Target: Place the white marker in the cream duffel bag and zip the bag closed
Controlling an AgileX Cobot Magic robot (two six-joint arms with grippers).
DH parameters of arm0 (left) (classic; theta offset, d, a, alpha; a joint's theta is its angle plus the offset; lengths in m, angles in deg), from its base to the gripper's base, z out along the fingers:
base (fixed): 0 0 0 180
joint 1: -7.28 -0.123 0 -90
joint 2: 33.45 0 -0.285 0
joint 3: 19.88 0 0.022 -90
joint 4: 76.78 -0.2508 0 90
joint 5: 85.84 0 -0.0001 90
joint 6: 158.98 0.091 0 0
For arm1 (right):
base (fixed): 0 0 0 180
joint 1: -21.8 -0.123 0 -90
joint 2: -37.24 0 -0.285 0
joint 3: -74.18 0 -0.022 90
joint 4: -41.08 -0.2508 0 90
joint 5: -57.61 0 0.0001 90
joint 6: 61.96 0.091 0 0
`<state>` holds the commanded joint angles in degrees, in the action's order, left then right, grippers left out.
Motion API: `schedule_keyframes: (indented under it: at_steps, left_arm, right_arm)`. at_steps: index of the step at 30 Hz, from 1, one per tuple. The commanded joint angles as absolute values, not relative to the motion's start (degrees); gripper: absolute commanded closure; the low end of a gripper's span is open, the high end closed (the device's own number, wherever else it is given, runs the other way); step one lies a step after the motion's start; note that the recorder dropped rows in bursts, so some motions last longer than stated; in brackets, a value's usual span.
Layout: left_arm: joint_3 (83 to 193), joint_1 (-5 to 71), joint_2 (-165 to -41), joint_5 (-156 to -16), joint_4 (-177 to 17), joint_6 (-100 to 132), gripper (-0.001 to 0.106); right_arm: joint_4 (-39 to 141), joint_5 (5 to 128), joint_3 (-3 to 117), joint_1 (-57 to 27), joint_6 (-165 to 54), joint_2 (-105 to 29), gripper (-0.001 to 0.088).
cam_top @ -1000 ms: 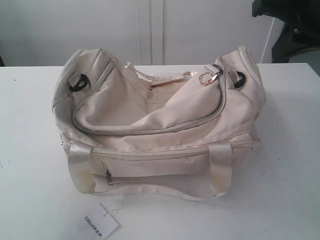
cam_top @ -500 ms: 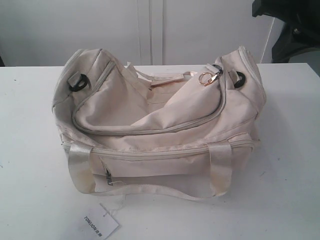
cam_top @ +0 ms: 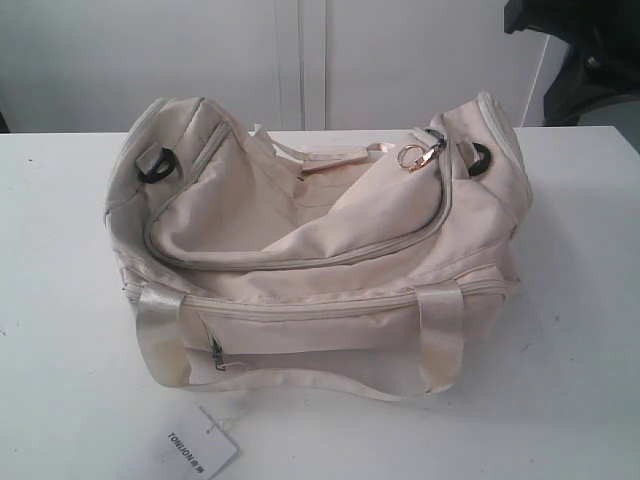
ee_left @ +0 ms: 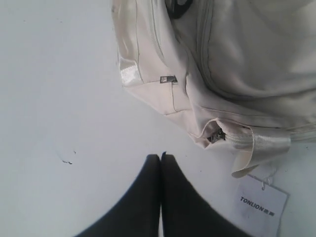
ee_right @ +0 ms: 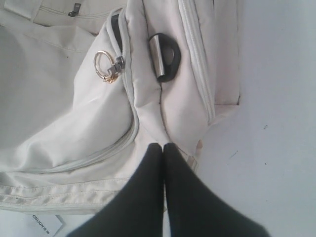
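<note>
Exterior view: the cream duffel bag point(cam_top: 320, 250) sits in the middle of the white table point(cam_top: 60, 300), its long side facing the near edge. Its top panel sags inward. The curved top zipper point(cam_top: 300, 262) reads as one joined line along the near side, and its gold ring pull point(cam_top: 410, 157) rests at the far right end. A black strap ring point(cam_top: 155, 165) shows on the left end of the bag and another point(cam_top: 480, 158) on the right end. The front pocket's small zip pull point(cam_top: 218, 355) hangs near the left strap. A white paper tag point(cam_top: 200, 452) printed TONLION lies on the table just near-left of the bag. Where the white marker lies cannot be told.

Left wrist view: the left gripper point(ee_left: 160, 158) has its two black fingers pressed together with nothing between them. It is over bare tabletop off the bag's near left corner, apart from the fabric. The paper tag point(ee_left: 261, 207) lies close beside it.

Right wrist view: the right gripper point(ee_right: 163, 146) is likewise closed tight and empty, its tips over the right end of the bag point(ee_right: 59, 98), near the ring pull point(ee_right: 104, 66). Whether they touch the cloth cannot be told.
</note>
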<state>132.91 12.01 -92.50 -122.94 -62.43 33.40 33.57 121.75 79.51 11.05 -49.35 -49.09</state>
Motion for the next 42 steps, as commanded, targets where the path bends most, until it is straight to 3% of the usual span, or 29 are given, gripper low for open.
schedule_keyframes:
  at_steps: [42]
  left_arm:
    - [93.10,12.01,-43.11,-110.45,-64.20,34.92,0.105]
  right_arm:
    - [33.57,121.75,79.51,11.05,-49.35,-49.09,0.0868]
